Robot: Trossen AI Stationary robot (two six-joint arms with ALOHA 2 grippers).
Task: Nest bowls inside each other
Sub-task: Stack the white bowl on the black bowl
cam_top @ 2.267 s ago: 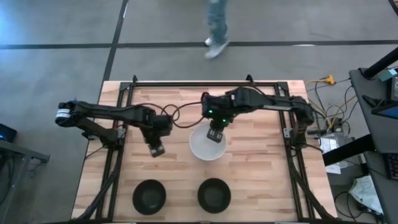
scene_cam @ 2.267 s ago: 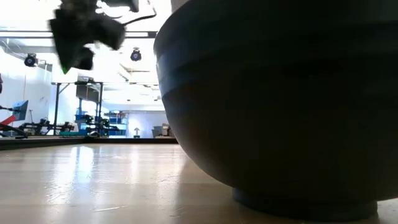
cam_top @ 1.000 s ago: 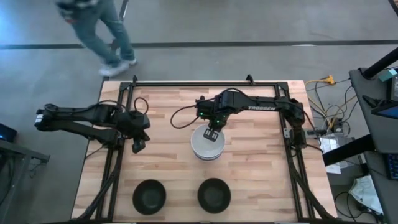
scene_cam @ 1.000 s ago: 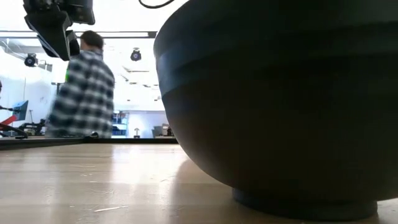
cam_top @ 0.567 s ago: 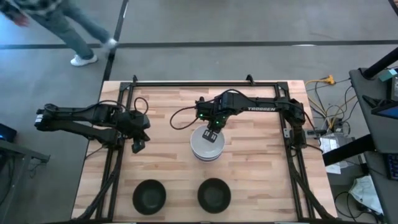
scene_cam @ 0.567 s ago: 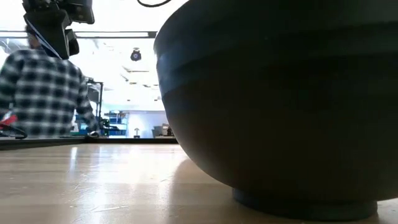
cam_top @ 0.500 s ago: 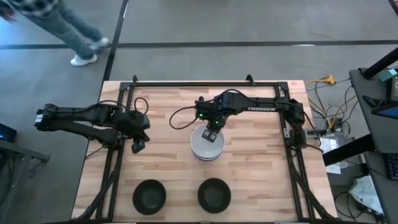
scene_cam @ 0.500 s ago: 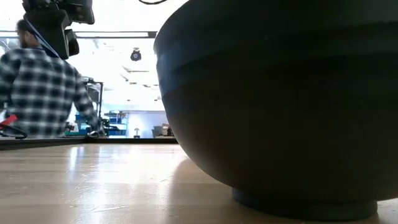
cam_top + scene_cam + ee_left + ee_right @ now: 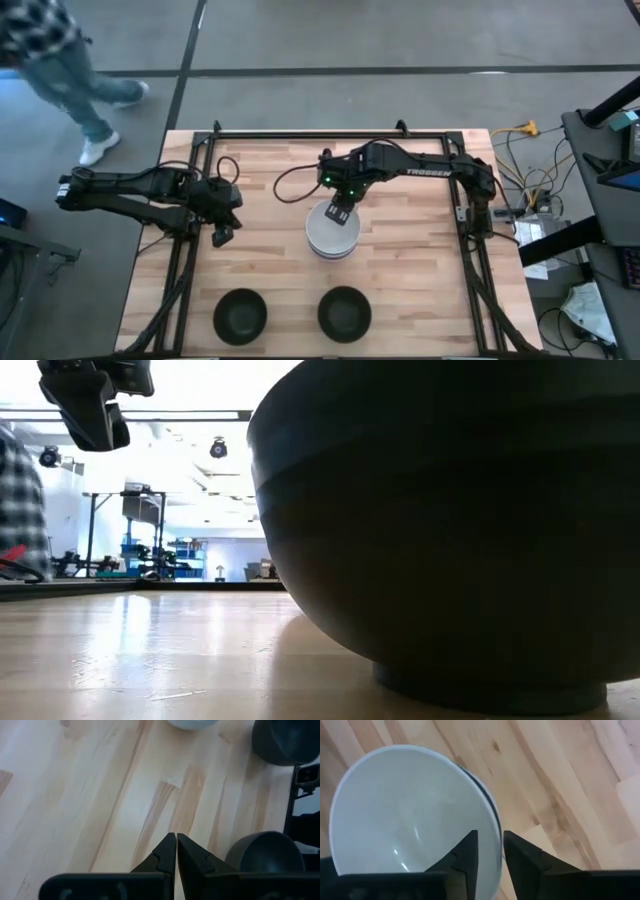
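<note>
Straddling white bowl (image 9: 410, 815) rim, right gripper (image 9: 489, 851) parted.

a near black bowl (image 9: 450, 530) fills the low view, hiding the stacked bowls.

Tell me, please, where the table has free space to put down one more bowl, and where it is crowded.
Bare wood lies right of the white bowl stack, and between the left gripper and that stack. The near right corner of the table is also bare. Crowded: the stack with the right gripper over it, and the two black bowls at the near edge.
</note>
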